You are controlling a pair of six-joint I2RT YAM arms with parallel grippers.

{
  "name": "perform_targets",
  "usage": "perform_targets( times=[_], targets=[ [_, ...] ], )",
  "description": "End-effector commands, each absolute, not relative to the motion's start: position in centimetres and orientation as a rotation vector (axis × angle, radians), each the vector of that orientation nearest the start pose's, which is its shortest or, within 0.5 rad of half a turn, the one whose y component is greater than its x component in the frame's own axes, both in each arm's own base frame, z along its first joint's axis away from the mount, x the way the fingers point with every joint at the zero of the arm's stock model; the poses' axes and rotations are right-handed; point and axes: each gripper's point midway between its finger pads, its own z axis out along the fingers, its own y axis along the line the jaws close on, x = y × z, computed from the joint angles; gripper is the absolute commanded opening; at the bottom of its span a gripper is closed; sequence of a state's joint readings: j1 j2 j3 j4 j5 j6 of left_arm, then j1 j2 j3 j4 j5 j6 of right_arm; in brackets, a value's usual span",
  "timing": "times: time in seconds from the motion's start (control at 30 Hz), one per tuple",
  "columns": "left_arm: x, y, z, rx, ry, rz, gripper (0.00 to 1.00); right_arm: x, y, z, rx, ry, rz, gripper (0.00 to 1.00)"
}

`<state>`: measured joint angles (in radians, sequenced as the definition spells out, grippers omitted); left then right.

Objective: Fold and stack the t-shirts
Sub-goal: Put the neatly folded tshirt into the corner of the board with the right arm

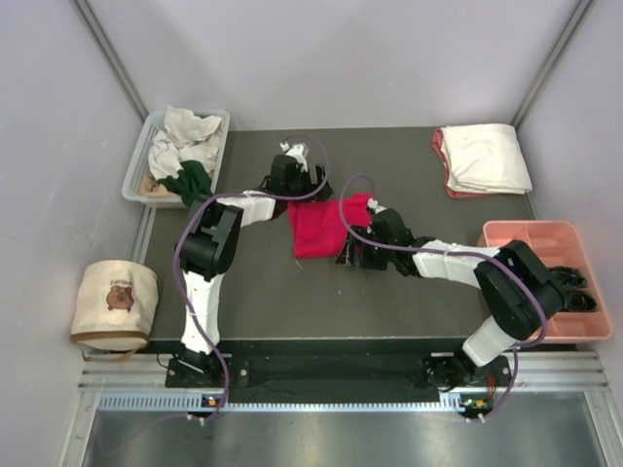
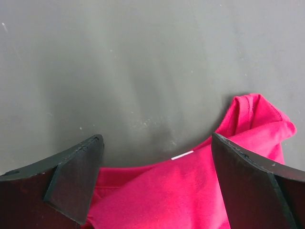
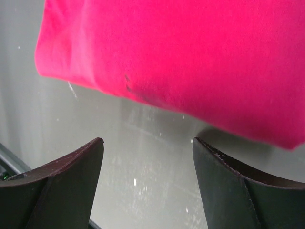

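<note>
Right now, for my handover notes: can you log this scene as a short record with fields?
in work: red shirt, mid-table, partly folded
left gripper: open, over the red shirt's far edge, holding nothing
right gripper: open, just short of the red shirt's edge, holding nothing
stack: folded, white on top, far right of the table
bin: far left, holds crumpled shirts, white and green
</note>
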<state>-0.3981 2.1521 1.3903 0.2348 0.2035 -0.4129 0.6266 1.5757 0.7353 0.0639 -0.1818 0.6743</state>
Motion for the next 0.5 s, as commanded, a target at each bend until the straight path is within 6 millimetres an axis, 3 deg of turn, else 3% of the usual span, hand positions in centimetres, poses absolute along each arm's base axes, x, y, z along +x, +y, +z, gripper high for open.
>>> perform_targets(
  times=[0.0,0.33,0.47],
  targets=[
    [50.2,-26.2,3.9,0.090,2.190,-0.678,0.99,29.5,28.1,5.0,-0.059,2.439,0.783,0.75],
    [44.8,-24.2,-0.5,0.015,2.333,-0.668,0.99,31.8,27.2,3.1,-0.032,2.478,0.612,0.76],
    [42.6,-23.0,-1.1,-0.052,2.367,-0.650,0.99,32.6,26.5,2.3,-0.003,2.503,0.552,0.76]
  ],
)
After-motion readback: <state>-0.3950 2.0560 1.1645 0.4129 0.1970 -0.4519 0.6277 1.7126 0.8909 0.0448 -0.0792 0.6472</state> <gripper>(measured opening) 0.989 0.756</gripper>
